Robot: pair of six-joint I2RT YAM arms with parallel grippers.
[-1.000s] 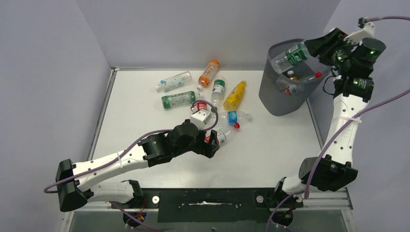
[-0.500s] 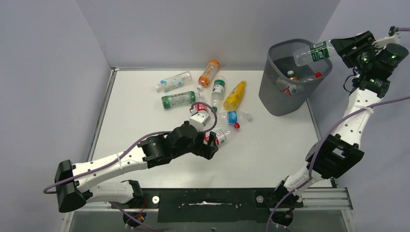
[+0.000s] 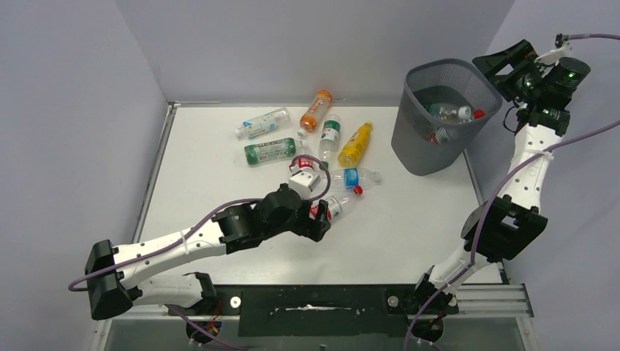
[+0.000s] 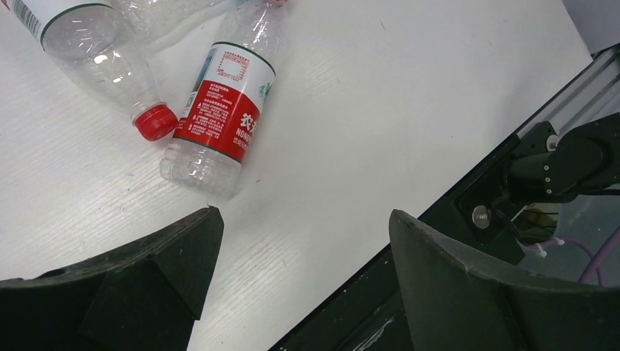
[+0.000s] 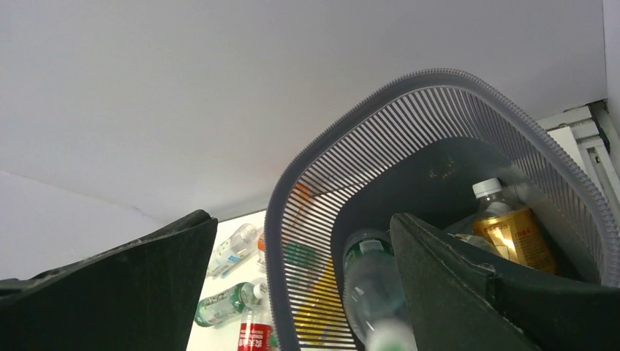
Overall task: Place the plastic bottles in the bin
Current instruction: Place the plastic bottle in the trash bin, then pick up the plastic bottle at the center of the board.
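- On the table (image 4: 343,110), in the left wrist view, lies a red-labelled bottle (image 4: 219,110). White Chinese characters and Latin letters beginning "NONG" run along its red band. The small print above them cannot be read.
- A clear red-capped bottle (image 4: 102,51) lies next to it, its cap just beside the red band.
- Inside the bin (image 5: 453,79), the right wrist view shows a gold-labelled bottle (image 5: 507,232) with a white cap. Its writing is too small to make out.
- Half a second earlier the right gripper (image 5: 303,217) was pinching a green-labelled bottle (image 5: 369,289) over the bin's rim. Now its fingers are spread wide with nothing between them. That bottle is a blur inside the bin, below and just ahead of the fingers.
- The left gripper (image 4: 303,219) is where it was a second ago, low over the table with its fingers spread wide and empty.
- The red-labelled bottle lies on its side just beyond the left fingertip, outside the gap between the fingers and not touching them.
- From above, the bin stands at the table's far right corner with several bottles in it.
- An orange bottle (image 3: 316,110), a yellow bottle (image 3: 354,144) and several clear ones with green or blue labels lie loose at the far middle of the table. They are well apart from the bin and beyond the left gripper.
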